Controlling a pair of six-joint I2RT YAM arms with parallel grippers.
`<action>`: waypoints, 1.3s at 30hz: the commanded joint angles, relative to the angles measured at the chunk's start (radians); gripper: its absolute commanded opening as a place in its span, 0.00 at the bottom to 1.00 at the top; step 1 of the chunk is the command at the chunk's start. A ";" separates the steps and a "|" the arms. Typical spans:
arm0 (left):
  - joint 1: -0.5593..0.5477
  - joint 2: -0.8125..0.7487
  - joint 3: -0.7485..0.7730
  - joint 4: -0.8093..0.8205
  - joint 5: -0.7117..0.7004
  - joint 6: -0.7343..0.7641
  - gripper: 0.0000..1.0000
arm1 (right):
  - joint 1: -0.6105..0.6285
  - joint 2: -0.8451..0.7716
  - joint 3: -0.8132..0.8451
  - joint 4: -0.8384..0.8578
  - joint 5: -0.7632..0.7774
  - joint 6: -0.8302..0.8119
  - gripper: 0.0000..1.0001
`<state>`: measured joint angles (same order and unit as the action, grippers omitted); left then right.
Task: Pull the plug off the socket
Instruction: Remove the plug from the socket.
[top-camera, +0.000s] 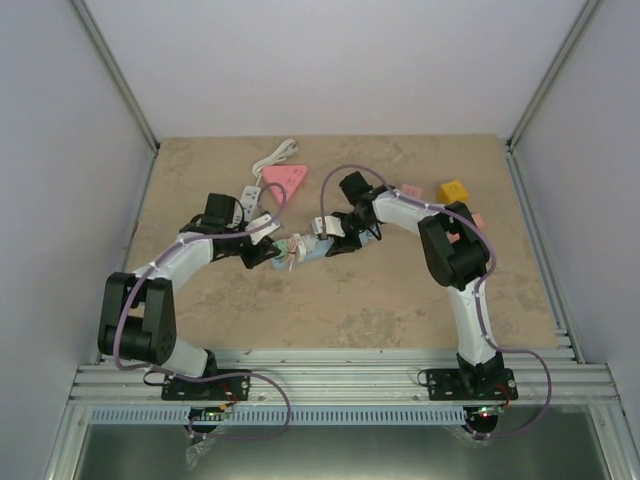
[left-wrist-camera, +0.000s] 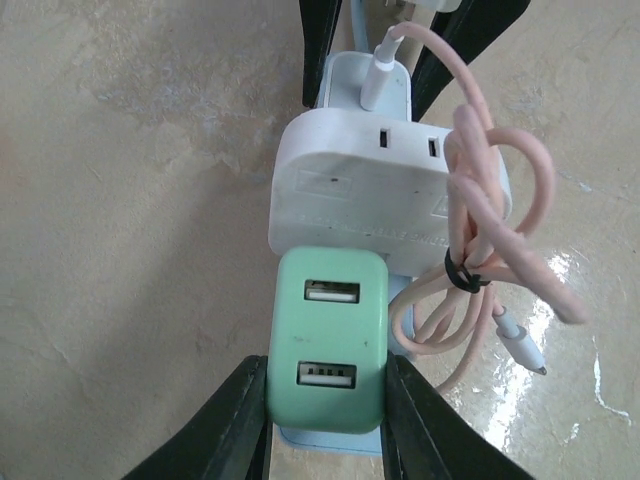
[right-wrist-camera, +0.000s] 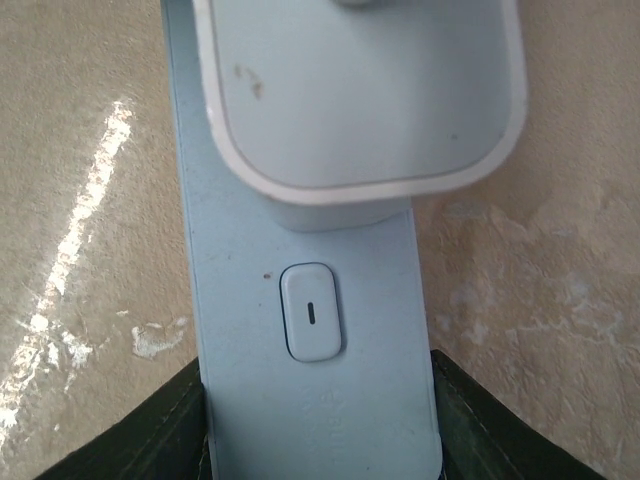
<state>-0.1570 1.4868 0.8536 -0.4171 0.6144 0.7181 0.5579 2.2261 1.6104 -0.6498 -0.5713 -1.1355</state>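
With mint-green two-port USB plug (left-wrist-camera: 328, 330) pinched in left hand (left-wrist-camera: 326, 400) and pale-blue plastic socket strip (right-wrist-camera: 240, 300) clamped in right hand (right-wrist-camera: 320, 430), pull straight off the strip's face. Avoid twisting against the neighbouring white plastic adapter (left-wrist-camera: 350, 190).

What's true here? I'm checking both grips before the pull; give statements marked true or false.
The left gripper is shut on the green USB charger. True.
The green USB charger is already unplugged. False: it sits on the light blue power strip.
The right gripper grips the light blue power strip by its sides. True.
The pink cable runs out straight. False: it is bundled and tied beside the white adapter.
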 joint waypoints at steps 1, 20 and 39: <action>0.010 -0.062 -0.026 0.098 0.033 0.018 0.00 | -0.017 0.030 -0.023 -0.036 0.094 0.001 0.01; -0.087 0.059 0.142 -0.124 -0.085 0.081 0.00 | -0.013 0.029 -0.020 -0.038 0.090 0.005 0.01; -0.018 0.192 0.286 -0.287 0.071 0.081 0.00 | -0.012 0.029 -0.028 -0.035 0.104 -0.002 0.00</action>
<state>-0.1741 1.6661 1.0985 -0.6720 0.6109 0.8021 0.5503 2.2250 1.6104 -0.6552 -0.5591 -1.1290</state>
